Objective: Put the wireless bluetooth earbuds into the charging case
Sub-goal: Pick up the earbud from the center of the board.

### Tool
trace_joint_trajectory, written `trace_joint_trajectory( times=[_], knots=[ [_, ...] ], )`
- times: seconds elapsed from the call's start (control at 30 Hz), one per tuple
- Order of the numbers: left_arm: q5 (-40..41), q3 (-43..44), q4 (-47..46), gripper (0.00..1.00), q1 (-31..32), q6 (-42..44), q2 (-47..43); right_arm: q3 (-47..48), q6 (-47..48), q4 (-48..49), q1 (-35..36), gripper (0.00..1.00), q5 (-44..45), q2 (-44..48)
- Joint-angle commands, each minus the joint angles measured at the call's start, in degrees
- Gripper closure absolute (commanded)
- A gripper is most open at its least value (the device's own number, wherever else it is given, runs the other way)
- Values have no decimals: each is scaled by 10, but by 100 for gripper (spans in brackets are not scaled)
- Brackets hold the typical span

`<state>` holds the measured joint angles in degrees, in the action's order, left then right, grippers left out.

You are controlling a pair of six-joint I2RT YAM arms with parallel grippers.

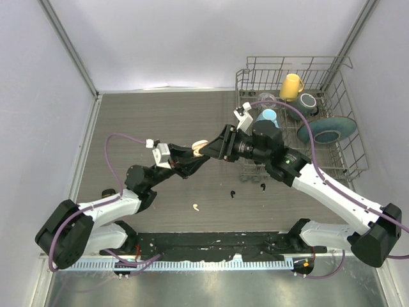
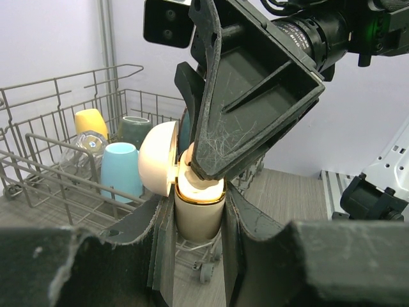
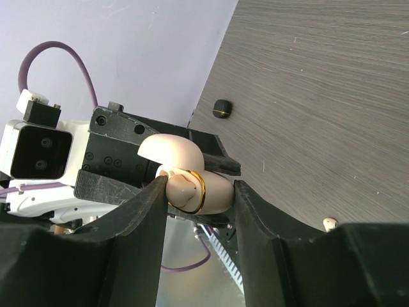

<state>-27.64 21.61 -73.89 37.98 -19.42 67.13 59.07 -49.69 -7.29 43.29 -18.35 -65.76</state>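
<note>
The cream charging case (image 2: pixel 199 217) has a gold rim and stands upright with its lid (image 2: pixel 158 158) swung open, and my left gripper (image 2: pixel 198 204) is shut on its body. A cream earbud (image 3: pixel 182 188) sits in the case's mouth. My right gripper (image 3: pixel 198 192) is shut across the case (image 3: pixel 216 195) lengthwise, one finger on the earbud and the other against the case's bottom. Both grippers meet above mid-table (image 1: pixel 203 149). On the table lie another cream earbud (image 1: pixel 195 206) and two black earbuds (image 1: pixel 232 194) (image 1: pixel 262 186).
A wire dish rack (image 1: pixel 348 128) at the back right holds a yellow mug (image 1: pixel 292 85), a light blue mug (image 1: pixel 267 116), a dark mug and a teal plate (image 1: pixel 326 130). A small black, gold-banded object (image 3: pixel 222 108) lies near the table's left edge.
</note>
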Motion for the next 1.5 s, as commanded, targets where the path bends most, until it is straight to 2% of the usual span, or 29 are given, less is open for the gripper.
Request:
trace_joint_trajectory(
  times=[0.0, 0.13, 0.17, 0.2, 0.27, 0.3, 0.5, 0.77, 0.93, 1.03, 1.07, 1.13, 1.23, 1.3, 1.47],
  knots=[
    [7, 12, -73, 100, 3, -5, 3, 25, 41, -31, 7, 71, -8, -8],
    [7, 10, -72, 100, 3, -4, 2, 26, 46, -35, 7, 69, -4, -7],
    [7, 9, -72, 100, 3, -4, 2, 27, 47, -36, 7, 65, -5, -6],
    [10, 8, -72, 100, 3, -3, 1, 28, 50, -37, 7, 55, -4, -6],
    [18, 3, -72, 100, 3, 1, -3, 29, 50, -37, 7, 46, -3, -4],
    [21, 1, -72, 100, 3, 3, -4, 29, 50, -35, 7, 38, -3, -2],
    [33, -13, -69, 100, 3, 10, -12, 26, 52, -10, 7, 16, 13, 15],
    [75, -49, -53, 100, 3, 34, -27, 15, 66, 46, 7, 14, 31, 65],
    [106, -66, -1, 100, 3, 75, -77, 7, 82, 19, 8, 16, 85, 95],
    [134, -66, 70, 100, 3, 113, -123, 2, 78, -24, 7, 21, 143, 102],
    [143, -67, 87, 100, 3, 126, -135, 2, 73, -48, 7, 28, 158, 100],
    [175, -68, 137, 100, 2, 157, -171, -4, 73, -75, 8, 32, 161, 96],
    [181, -61, 194, 100, -8, 178, -206, -14, 78, -106, 7, 41, 144, 77],
    [174, -65, 197, 100, -26, 171, -214, -23, 87, -124, 13, 47, 139, 61],
    [110, -82, 155, 100, -109, 88, -209, -58, 95, -151, 35, 50, 176, 48]
  ],
)
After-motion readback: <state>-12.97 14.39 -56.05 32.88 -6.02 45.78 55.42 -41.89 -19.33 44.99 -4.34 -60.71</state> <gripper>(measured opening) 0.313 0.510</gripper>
